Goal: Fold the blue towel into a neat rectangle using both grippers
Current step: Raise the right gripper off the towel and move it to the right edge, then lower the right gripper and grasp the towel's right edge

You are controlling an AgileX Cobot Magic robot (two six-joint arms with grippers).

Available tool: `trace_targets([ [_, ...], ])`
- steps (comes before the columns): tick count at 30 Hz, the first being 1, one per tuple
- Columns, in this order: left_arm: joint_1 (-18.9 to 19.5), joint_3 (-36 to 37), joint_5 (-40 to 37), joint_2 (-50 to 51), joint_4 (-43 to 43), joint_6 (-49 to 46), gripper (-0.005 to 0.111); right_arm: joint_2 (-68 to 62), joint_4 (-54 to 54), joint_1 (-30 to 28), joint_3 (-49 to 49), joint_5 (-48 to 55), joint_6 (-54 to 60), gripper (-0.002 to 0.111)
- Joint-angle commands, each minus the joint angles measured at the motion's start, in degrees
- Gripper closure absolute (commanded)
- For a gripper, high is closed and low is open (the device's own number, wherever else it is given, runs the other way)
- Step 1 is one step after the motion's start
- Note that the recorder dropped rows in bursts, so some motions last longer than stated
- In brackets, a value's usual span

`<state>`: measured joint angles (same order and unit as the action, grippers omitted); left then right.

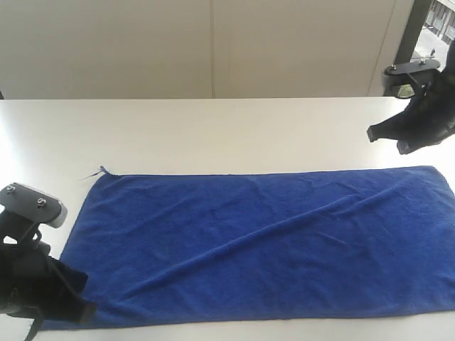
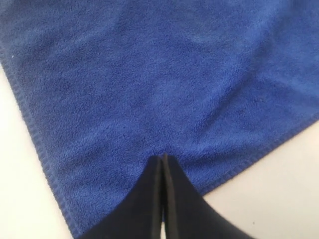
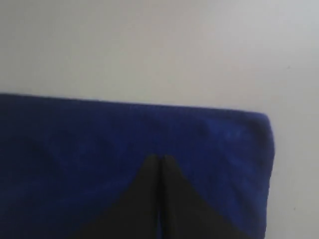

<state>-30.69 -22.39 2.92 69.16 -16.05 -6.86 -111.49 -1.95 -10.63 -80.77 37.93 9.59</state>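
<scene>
The blue towel (image 1: 270, 241) lies spread flat on the white table (image 1: 213, 135), with a long diagonal crease across it. My left gripper (image 1: 89, 311) sits low at the towel's near left corner. In the left wrist view its jaws (image 2: 162, 157) are pressed together over the fuzzy cloth (image 2: 149, 74), with nothing visible between them. My right gripper (image 1: 371, 133) hangs in the air beyond the towel's far right corner. In the right wrist view it (image 3: 159, 157) is shut above that corner of the towel (image 3: 75, 149), which looks dark and blurred.
A pale wall runs behind the table, with a dark post (image 1: 411, 35) at the upper right. A loose thread (image 1: 96, 172) sticks out from the towel's far left corner. Bare tabletop stretches behind the towel.
</scene>
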Motion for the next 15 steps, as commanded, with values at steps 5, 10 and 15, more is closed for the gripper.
trace_targets([
  [5, -0.24, 0.23, 8.25, -0.47, -0.22, 6.42, 0.107, 13.41, 0.86, 0.18, 14.49, -1.60, 0.71, 0.108],
  [10, -0.24, 0.23, 9.05, -0.47, -0.22, 7.52, 0.107, 20.59, 0.86, 0.18, 22.05, -1.30, -1.11, 0.108],
  [15, -0.24, 0.23, 5.56, -0.47, -0.22, 7.52, 0.107, 22.13, 0.73, 0.18, 26.35, -2.28, -6.35, 0.108],
])
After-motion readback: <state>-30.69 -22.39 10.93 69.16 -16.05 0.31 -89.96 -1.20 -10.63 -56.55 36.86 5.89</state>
